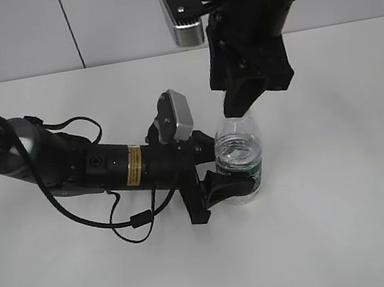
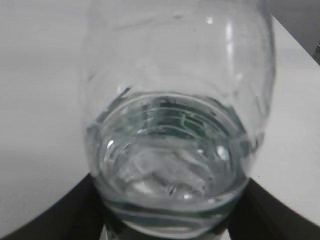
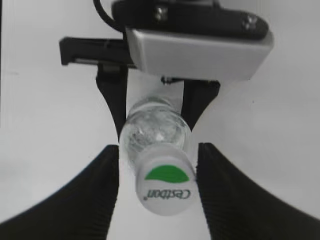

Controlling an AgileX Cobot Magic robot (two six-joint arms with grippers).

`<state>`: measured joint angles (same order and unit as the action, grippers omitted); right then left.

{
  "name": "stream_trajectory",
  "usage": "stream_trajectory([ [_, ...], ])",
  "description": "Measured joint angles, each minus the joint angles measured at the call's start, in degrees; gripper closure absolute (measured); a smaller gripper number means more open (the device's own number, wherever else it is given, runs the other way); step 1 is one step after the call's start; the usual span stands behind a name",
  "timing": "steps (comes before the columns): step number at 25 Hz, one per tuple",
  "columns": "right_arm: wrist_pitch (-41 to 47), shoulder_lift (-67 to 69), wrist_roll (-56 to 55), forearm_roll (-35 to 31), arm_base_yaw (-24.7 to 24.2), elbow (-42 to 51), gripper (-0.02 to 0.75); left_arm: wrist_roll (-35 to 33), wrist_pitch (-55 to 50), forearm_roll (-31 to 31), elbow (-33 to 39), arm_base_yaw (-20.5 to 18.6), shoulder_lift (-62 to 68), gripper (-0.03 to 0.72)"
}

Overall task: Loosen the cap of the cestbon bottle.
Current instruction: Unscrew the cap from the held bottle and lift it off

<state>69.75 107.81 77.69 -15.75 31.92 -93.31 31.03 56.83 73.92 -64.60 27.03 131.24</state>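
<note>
While the cap waits untwisted, we note:
Cestbon bottle [image 1: 240,159]: upright on the bench [image 1: 349,198], gripped at its label by our left claw [image 1: 217,183].
Cap [image 3: 163,185]: between our right claw [image 3: 159,167] fingers, which are parted and not touching it.
Left: clamp.

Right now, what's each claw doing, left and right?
Left claw: closed on the cestbon bottle at its label band.
Right claw: open, fingers either side of the cap, gaps visible, not gripping.
</note>
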Motion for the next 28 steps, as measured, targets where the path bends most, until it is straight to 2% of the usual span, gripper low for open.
stream_trajectory([
  [4,0.00,-2.15,-3.35,-2.47,0.06,0.00,0.215,0.06,-0.15,-0.11,0.00,0.07,0.00,0.273],
  [8,0.05,-3.66,-14.44,-2.72,0.06,0.00,0.166,0.11,-0.15,-0.11,0.00,0.07,0.00,0.273],
  [10,0.05,-3.96,-25.25,-2.77,0.06,0.00,0.160,0.11,-0.15,-0.11,0.00,0.07,0.00,0.273],
  [15,0.05,-4.01,-64.11,0.34,0.06,0.00,0.160,0.17,-0.15,-0.11,0.00,0.07,0.00,0.273],
  [17,0.10,-4.01,-73.47,1.41,0.06,0.00,0.160,0.17,-0.15,-0.11,0.00,0.07,0.00,0.273],
  [20,0.10,-4.01,-78.80,1.82,0.06,0.00,0.160,0.17,-0.15,-0.11,0.00,0.07,0.00,0.273],
  [25,0.10,-3.32,-81.60,1.82,0.06,0.00,0.162,0.17,-0.15,-0.11,0.00,0.07,0.00,0.273],
  [28,0.10,-1.94,-82.82,1.82,0.06,0.33,0.190,0.17,-0.15,-0.11,0.00,0.07,0.00,0.273],
])
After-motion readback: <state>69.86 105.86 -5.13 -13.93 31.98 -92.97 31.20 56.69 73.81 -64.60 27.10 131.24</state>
